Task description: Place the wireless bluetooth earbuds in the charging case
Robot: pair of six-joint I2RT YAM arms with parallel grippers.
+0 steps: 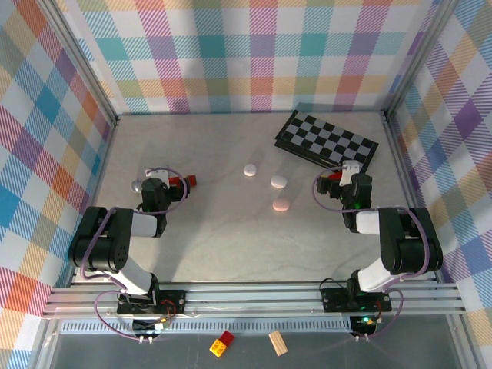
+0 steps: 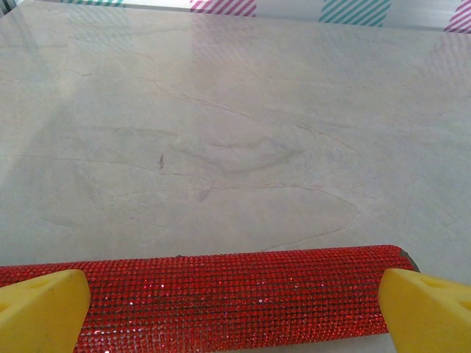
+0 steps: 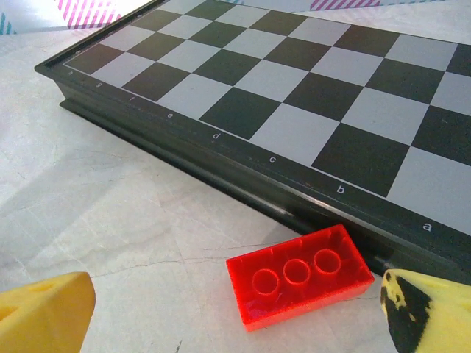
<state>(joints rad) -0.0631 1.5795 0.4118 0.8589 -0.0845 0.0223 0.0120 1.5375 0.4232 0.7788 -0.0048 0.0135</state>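
Observation:
Three small pebble-like cases lie mid-table in the top view: a white one (image 1: 251, 170), another white one (image 1: 278, 181) and a pale pink one (image 1: 281, 205). All look closed. No tiny earbuds can be made out. My left gripper (image 1: 167, 185) rests at the left, open, its yellow fingers (image 2: 40, 309) wide apart with a red sparkly cylinder (image 2: 235, 294) lying across between them. My right gripper (image 1: 338, 180) sits at the right, open, with a red brick (image 3: 298, 283) lying between its fingertips (image 3: 423, 312) on the table.
A black-and-white chessboard (image 1: 327, 138) lies at the back right, its dark edge (image 3: 221, 158) just beyond the red brick. A small clear round object (image 1: 138, 184) sits left of the left gripper. A red-yellow brick (image 1: 223, 344) and a wooden block (image 1: 277, 343) lie below the front rail.

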